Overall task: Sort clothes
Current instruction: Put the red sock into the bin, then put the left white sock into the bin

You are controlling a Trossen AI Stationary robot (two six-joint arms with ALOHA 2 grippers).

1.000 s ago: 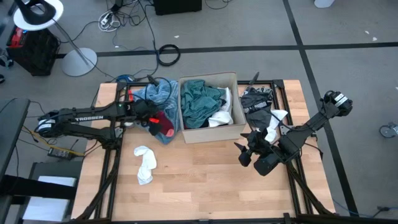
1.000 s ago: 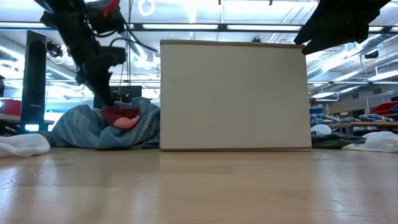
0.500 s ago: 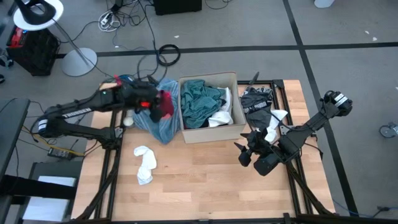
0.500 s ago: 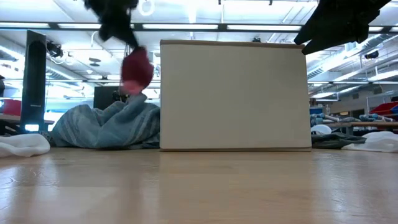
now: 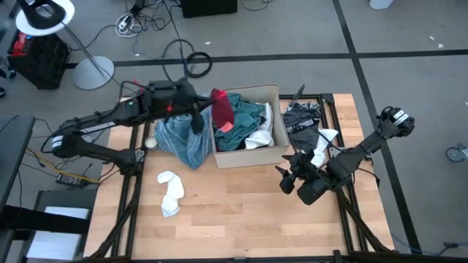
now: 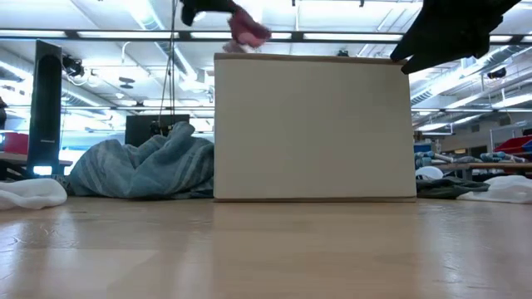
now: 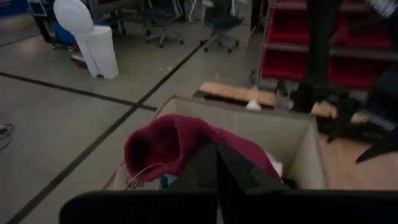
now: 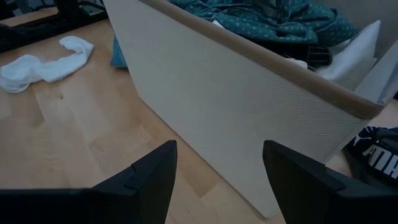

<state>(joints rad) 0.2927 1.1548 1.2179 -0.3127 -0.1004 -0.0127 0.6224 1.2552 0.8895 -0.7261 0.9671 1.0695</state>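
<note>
Red garment (image 5: 222, 110) is dangling from the left gripper (image 5: 199, 115), clamped tight, over the box's (image 5: 245, 157) nine o'clock wall. Right gripper (image 5: 292, 179) is waiting part open at four o'clock.

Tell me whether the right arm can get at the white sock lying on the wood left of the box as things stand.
Probably not easily. The right gripper waits open near the box's front right corner, and the white sock lies across the table beyond it. The bare wood between is free, but it is a long stretch; the left arm sits closer.
</note>
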